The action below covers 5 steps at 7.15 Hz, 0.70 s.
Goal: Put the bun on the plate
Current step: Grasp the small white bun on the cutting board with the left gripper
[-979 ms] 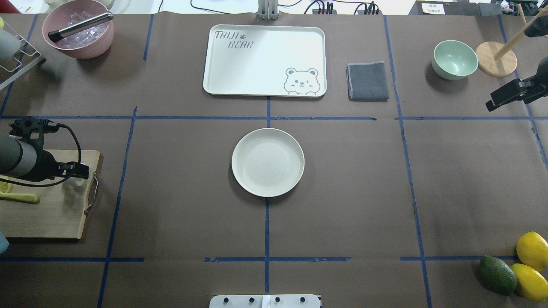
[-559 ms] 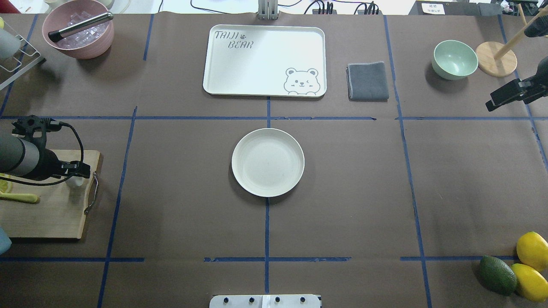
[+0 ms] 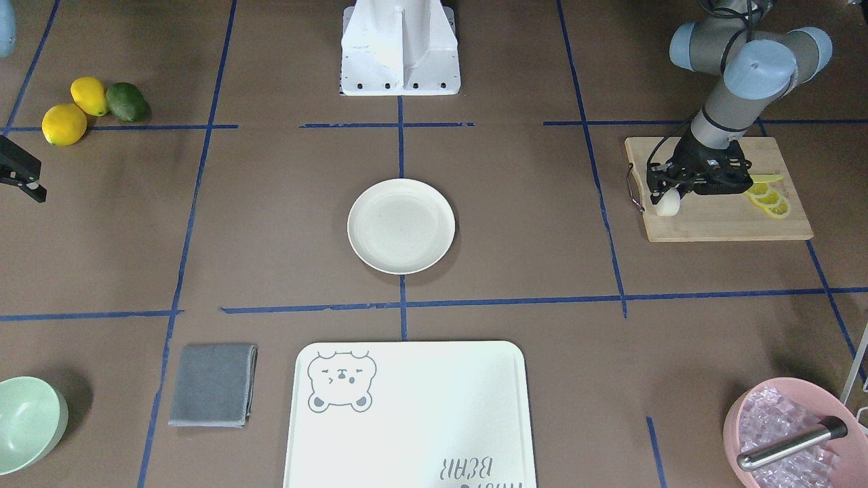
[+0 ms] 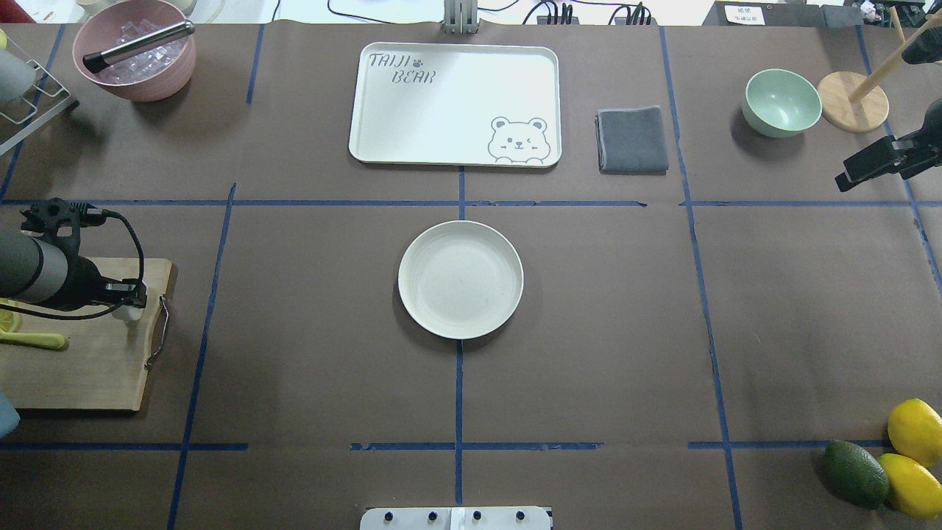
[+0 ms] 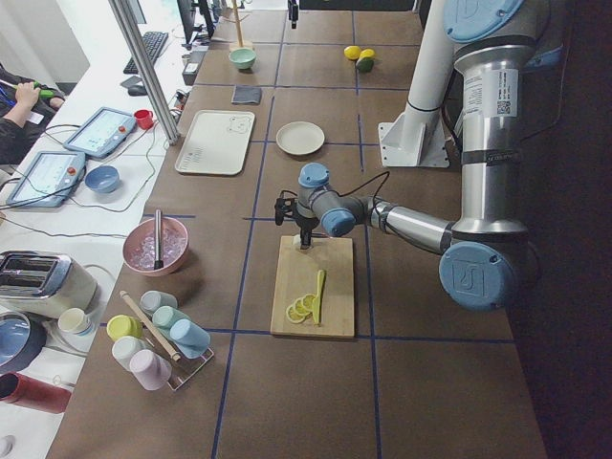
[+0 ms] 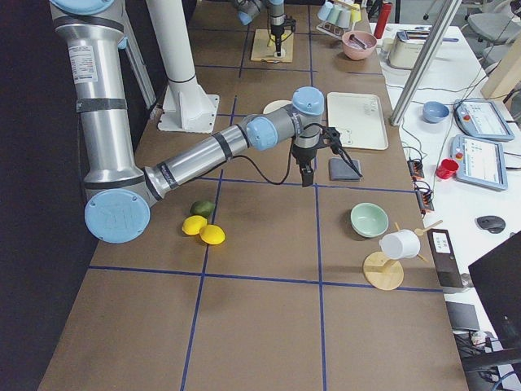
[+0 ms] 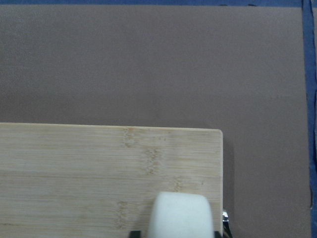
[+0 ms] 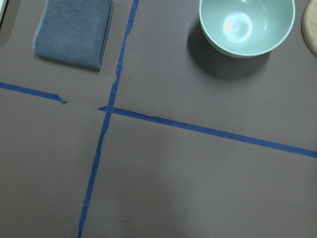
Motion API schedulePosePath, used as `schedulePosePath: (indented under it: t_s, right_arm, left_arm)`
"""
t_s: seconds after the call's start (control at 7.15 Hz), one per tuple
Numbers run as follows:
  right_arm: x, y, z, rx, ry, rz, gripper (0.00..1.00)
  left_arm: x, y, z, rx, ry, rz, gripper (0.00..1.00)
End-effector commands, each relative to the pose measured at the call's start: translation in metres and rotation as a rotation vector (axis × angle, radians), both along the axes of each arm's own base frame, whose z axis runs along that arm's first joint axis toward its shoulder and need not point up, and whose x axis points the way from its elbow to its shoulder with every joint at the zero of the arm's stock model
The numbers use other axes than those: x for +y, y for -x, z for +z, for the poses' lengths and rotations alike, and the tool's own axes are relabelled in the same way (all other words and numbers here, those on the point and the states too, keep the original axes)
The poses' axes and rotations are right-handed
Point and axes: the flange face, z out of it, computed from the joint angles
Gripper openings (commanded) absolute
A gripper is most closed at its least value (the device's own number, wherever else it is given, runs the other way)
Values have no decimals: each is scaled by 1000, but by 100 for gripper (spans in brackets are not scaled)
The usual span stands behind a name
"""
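Note:
The bun (image 3: 668, 205), a small white lump, sits at the corner of a wooden cutting board (image 3: 725, 220) on my left side. My left gripper (image 3: 663, 198) reaches down over it and is closing on the bun (image 7: 181, 215), with dark fingertips (image 7: 132, 233) at both its sides. From overhead the bun (image 4: 131, 313) shows just under the left gripper (image 4: 132, 298). The round cream plate (image 4: 425, 246) lies bare at the table's middle, far from the bun. My right gripper (image 4: 846, 179) hovers at the right edge; its jaws are not readable.
Lemon slices (image 3: 767, 196) lie on the board behind the left arm. A large white bear tray (image 4: 456, 103), grey cloth (image 4: 633, 140), mint-green bowl (image 4: 781, 103) and pink bowl (image 4: 135, 59) line the far side. Lemons and an avocado (image 4: 855, 473) sit near right.
The left gripper's tip has drawn back slightly to the left and narrowed around the bun. The bun, the plate and the right arm have not moved.

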Motion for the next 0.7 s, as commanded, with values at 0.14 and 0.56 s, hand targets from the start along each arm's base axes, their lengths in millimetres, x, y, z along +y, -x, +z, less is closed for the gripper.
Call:
schedulePosePath:
  t_s: [0.14,0.56]
  right_arm:
    - [0,0,-1,-1,-1,-1,100]
    - [1,0,0,0,0,0,100]
  left_arm:
    - [1,2,-2,2,-4,1,34]
    - [5,8,-20,24,-12,14,33]
